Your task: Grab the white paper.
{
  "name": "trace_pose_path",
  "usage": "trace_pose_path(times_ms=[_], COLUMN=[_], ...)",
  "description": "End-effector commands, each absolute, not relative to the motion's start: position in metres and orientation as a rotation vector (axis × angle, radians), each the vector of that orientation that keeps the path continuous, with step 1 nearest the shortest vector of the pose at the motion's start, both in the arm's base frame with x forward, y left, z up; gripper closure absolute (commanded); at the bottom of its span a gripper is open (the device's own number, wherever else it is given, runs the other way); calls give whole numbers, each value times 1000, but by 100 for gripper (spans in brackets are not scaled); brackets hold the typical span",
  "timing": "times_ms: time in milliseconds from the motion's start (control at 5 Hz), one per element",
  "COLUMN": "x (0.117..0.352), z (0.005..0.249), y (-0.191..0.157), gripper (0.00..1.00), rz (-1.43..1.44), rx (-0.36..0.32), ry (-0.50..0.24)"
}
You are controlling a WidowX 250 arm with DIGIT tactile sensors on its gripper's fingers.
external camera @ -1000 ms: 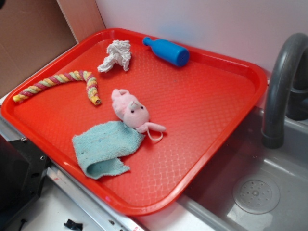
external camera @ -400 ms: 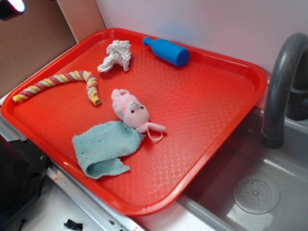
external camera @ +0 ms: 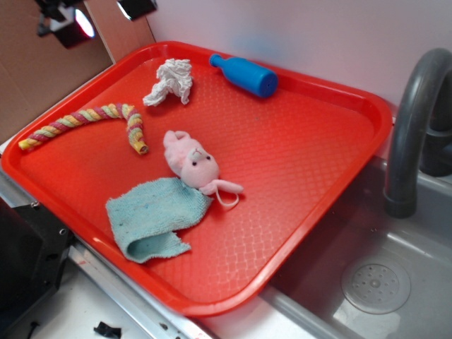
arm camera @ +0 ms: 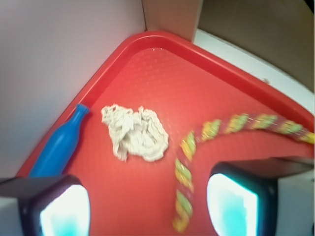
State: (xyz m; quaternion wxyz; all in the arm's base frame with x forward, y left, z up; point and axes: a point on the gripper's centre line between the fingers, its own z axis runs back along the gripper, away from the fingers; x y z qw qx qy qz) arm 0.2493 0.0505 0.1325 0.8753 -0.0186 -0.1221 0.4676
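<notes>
The white paper (external camera: 171, 80) (arm camera: 135, 132) is a crumpled wad lying at the far left of the red tray (external camera: 332, 92), beside a blue bottle (external camera: 245, 74). My gripper (external camera: 99, 15) hangs high at the top left corner of the exterior view, above and left of the paper, only partly in frame. In the wrist view the gripper (arm camera: 147, 206) is open, its two pads spread wide with nothing between them. The paper lies ahead of the pads, well apart from them.
A twisted multicoloured rope (external camera: 92, 120) (arm camera: 197, 147) lies left of centre. A pink plush bunny (external camera: 192, 164) rests partly on a light-blue cloth (external camera: 152, 215). A grey faucet (external camera: 413, 120) and sink (external camera: 374, 282) are on the right. A wall runs behind the tray.
My gripper has come into the exterior view at the top left and moved right toward the tray. Nothing on the tray has moved.
</notes>
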Motion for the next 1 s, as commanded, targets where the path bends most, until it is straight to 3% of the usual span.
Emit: trace_pose_path(times_ms=[0, 200, 600, 800], x=[286, 294, 301, 299], z=[91, 63, 29, 23], y=[63, 68, 71, 69], gripper=[0, 0, 0, 100], rz=[954, 935, 911, 892], rx=[-68, -33, 17, 12], ry=[-244, -197, -144, -112])
